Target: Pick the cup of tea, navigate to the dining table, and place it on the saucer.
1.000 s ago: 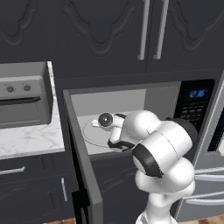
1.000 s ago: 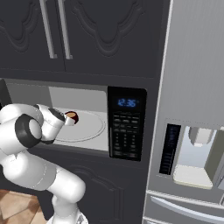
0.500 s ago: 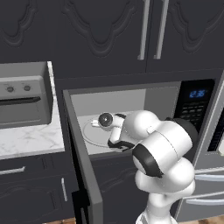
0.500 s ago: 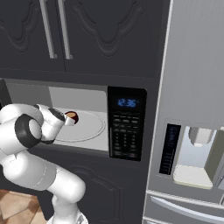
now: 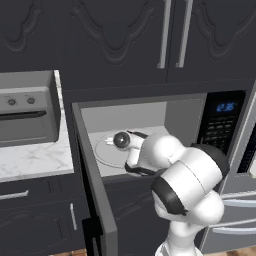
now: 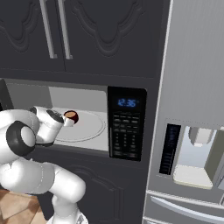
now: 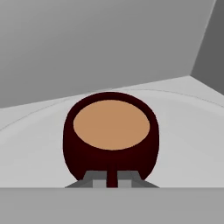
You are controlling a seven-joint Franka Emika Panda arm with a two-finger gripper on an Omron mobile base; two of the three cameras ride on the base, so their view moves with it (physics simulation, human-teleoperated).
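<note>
The cup of tea is dark red-brown with tan liquid and stands upright on the pale round turntable plate inside the open microwave. In the hand view its thin handle points at me and sits pinched between my two fingertips, so my gripper is shut on the handle. From the right base view the cup shows just past the gripper, with the arm reaching in from the left. The dining table and the saucer are out of view.
The microwave door hangs open to the left of the arm. The control panel lies right of the cavity, and the fridge beyond it. A grey appliance sits on the marble counter at left. Dark cabinets hang overhead.
</note>
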